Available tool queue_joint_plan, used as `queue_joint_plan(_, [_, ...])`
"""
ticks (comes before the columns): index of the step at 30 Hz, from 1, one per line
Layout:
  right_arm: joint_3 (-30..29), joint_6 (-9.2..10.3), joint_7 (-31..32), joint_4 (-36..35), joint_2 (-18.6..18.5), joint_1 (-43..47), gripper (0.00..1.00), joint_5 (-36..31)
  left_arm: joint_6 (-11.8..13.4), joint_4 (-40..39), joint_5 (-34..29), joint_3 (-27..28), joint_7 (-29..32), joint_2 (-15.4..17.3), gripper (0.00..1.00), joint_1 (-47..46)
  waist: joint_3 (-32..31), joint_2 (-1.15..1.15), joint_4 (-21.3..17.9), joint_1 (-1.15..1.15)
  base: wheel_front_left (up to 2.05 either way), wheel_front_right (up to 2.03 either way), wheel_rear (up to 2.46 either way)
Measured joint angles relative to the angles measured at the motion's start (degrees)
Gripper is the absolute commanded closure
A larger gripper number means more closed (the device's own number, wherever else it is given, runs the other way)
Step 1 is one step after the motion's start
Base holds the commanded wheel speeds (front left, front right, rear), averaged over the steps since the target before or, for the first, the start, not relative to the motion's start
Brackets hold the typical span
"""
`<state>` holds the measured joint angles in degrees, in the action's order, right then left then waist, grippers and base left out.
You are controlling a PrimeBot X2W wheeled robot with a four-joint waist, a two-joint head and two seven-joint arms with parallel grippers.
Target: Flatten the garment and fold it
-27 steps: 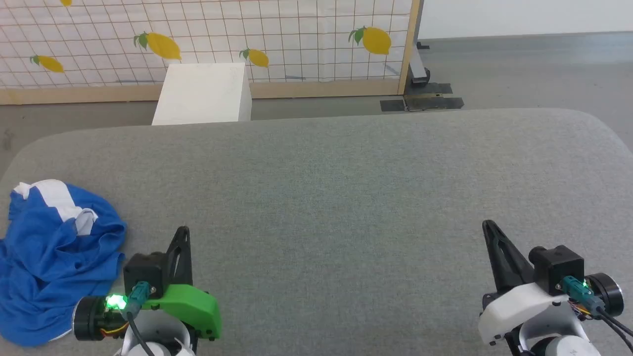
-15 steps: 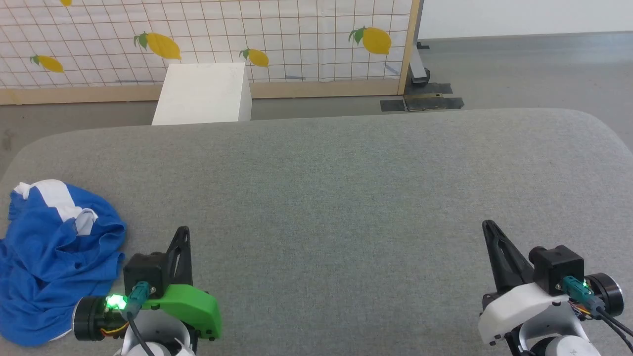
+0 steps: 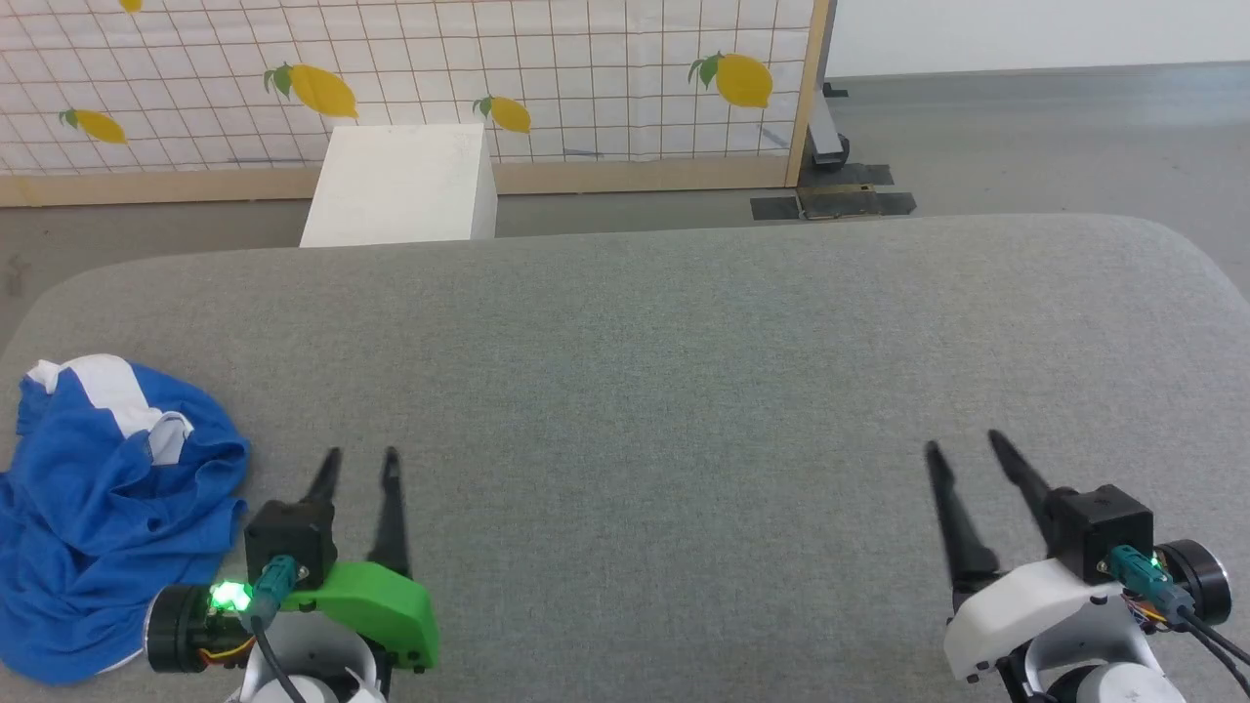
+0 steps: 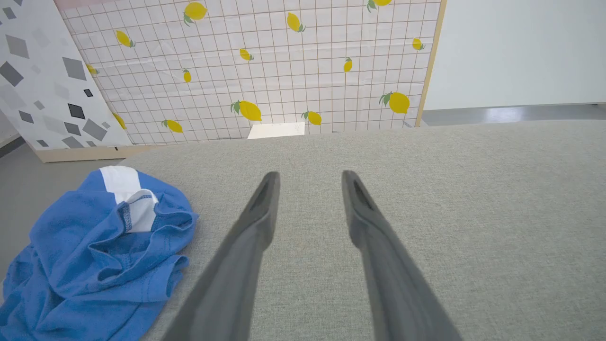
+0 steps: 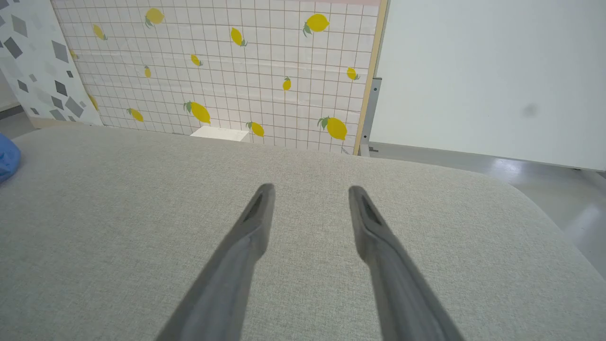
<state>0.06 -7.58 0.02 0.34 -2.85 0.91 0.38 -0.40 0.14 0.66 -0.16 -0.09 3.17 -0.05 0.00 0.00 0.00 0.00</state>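
Parting where about a second ago they were pressed together, the fingers of the left gripper (image 3: pixel 361 457) and the right gripper (image 3: pixel 964 444) now stand spread with nothing between them. I read this as readying for a first grasp, since no flattening or folding is yet begun. Both arms sit low at the near edge of the grey padded surface (image 3: pixel 625 371), fingers pointing forward, while the garment (image 3: pixel 107 508) lies crumpled at the surface's left end, just beside the left gripper's wrist and well apart from the right.
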Motion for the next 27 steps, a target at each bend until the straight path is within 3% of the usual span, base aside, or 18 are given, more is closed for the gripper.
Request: queue_joint_plan(27, [0.2, 0.01, -2.8, 2.7, 0.0, 0.2, 0.0, 3.8, -0.4, 1.3, 1.4, 0.7, -2.6, 0.0, 0.0, 0.1, -0.1, 0.0, 3.7, 0.0, 0.0, 0.0, 0.0])
